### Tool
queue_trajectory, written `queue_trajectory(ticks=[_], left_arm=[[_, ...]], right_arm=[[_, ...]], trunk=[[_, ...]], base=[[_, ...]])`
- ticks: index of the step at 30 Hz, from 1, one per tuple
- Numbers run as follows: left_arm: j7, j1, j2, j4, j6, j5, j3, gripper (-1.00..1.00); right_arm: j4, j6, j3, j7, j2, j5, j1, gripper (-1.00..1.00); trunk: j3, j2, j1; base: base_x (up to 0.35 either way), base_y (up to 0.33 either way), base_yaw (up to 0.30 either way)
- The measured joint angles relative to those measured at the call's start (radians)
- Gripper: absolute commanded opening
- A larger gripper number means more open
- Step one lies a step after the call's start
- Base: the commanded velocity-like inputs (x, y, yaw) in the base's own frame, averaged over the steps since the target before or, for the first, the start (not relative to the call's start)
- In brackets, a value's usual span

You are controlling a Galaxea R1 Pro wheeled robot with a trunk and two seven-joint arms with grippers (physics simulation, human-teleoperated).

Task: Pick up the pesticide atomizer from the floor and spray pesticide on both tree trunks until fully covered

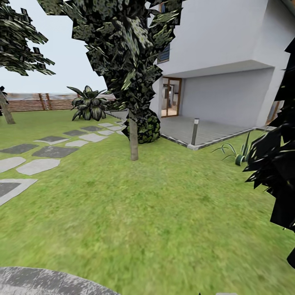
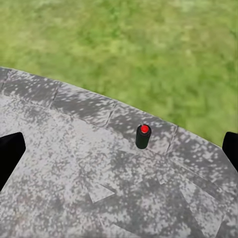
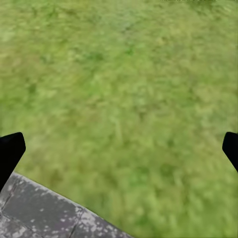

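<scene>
1. We see the pesticide atomizer (image 2: 143, 137) in the left wrist view, a small dark cylinder with a red cap. It stands upright on the grey paved slab (image 2: 74, 173), long axis vertical, red cap uppermost. We cannot make out a nozzle or which way it would spray.
2. Relative to the slab, the atomizer sits near the curved edge where the paving meets the grass (image 2: 129, 44), but on the stone, not on the lawn.
3. The left gripper (image 2: 119, 148) has its fingers spread wide: only two dark fingertips (image 2: 10, 153) show at opposite edges of the view, with the atomizer between them and touched by neither.
4. The right gripper (image 3: 119, 148) is likewise spread wide, its dark fingertips (image 3: 10, 151) at opposite edges, holding nothing. Beneath it lies grass (image 3: 124, 99), with a corner of the slab (image 3: 34, 213) showing.
5. In the head view, a tree trunk (image 1: 133, 139) rises from the lawn (image 1: 155, 213) well beyond the slab's rim (image 1: 37, 280), its dark foliage blocky and cut off at the top.
6. A second mass of black foliage (image 1: 276, 164) is cut off at the side; we cannot see its trunk.
7. Further from the slab stand stepping stones (image 1: 39, 164), a round bush (image 1: 145, 128), a white house (image 1: 221, 61) and a wooden fence (image 1: 37, 102).
</scene>
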Motion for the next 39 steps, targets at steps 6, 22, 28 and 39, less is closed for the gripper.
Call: queue_trajectory(ticks=[6, 22, 28, 39], left_arm=[[0.000, 0.000, -0.001, 0.000, 0.000, 0.000, -0.001, 1.00], [-0.012, -0.161, 0.007, -0.030, 0.184, -0.008, -0.009, 1.00], [-0.013, -0.189, 0.008, -0.032, 0.237, -0.007, -0.012, 1.00], [-0.014, -0.193, 0.006, -0.035, 0.238, -0.007, -0.015, 1.00]], right_arm=[[0.000, -0.001, 0.001, -0.001, -0.001, 0.016, 0.000, 1.00], [-0.135, 0.093, -0.004, 0.002, -0.003, 0.023, -0.107, 1.00], [-0.143, 0.243, -0.005, 0.004, -0.003, 0.022, -0.188, 1.00], [-0.156, 0.281, -0.002, 0.005, -0.005, 0.022, -0.207, 1.00]], trunk=[[0.000, 0.000, 0.000], [0.000, 0.000, 0.000], [0.000, 0.000, 0.000], [0.000, 0.000, 0.000]], base=[[0.002, -0.002, 0.005], [0.000, 0.000, 0.000], [0.000, 0.000, 0.000], [0.000, 0.000, 0.000]])
